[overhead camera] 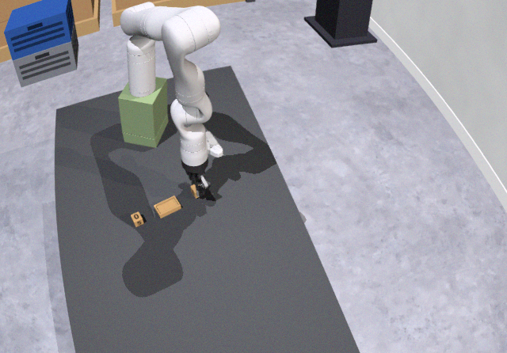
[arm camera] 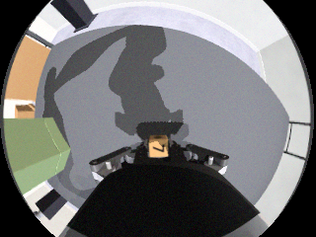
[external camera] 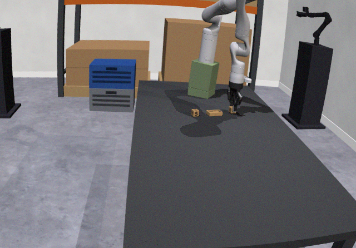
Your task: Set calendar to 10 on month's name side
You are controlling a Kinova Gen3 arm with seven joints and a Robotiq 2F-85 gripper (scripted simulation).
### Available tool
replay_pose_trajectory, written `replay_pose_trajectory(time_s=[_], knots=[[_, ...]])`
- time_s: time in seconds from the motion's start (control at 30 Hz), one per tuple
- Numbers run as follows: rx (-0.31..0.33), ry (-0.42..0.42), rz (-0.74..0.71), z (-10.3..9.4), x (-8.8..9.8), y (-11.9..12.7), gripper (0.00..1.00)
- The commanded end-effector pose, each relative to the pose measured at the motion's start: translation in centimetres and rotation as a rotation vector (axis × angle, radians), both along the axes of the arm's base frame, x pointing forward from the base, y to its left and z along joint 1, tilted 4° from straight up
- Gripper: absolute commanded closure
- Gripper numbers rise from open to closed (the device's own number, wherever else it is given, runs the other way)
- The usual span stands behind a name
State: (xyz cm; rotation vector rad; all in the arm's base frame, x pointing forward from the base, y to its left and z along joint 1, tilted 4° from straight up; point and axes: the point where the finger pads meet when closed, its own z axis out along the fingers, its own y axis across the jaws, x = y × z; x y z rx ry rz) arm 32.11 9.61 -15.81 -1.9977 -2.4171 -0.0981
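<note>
The black metal fingers (overhead camera: 201,191) (external camera: 235,107) are clamped on a small wooden number cube (overhead camera: 194,191) (external camera: 231,109) (arm camera: 158,146), low over the table (overhead camera: 253,283) (external camera: 230,182) (arm camera: 212,84), nearer its right edge than the tan rectangular tray (overhead camera: 162,214) (external camera: 214,114). It should be light, stiff; grip opposite faces squarely.

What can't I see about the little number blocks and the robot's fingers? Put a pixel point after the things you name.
- Cube in the gripper (overhead camera: 204,191) (external camera: 235,110) (arm camera: 158,143): the sides against the fingers are covered in every view.
- That cube's (overhead camera: 194,191) (external camera: 231,109) (arm camera: 158,147) underside: turned away from the wrist view.
- Loose cube's (overhead camera: 136,219) (external camera: 195,113) bottom: hidden by the cube itself, top and exterior views.
- Fingertips: too small and dark in the exterior view.
</note>
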Motion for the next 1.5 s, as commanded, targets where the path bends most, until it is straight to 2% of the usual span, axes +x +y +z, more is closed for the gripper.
replay_pose_trajectory(time_s=[0.0, 1.47], knots=[[0.003, -0.006, 0.01, -0.06, 0.22, 0.1, 0.74], [0.002, -0.007, 0.02, -0.06, 0.26, 0.12, 0.74]])
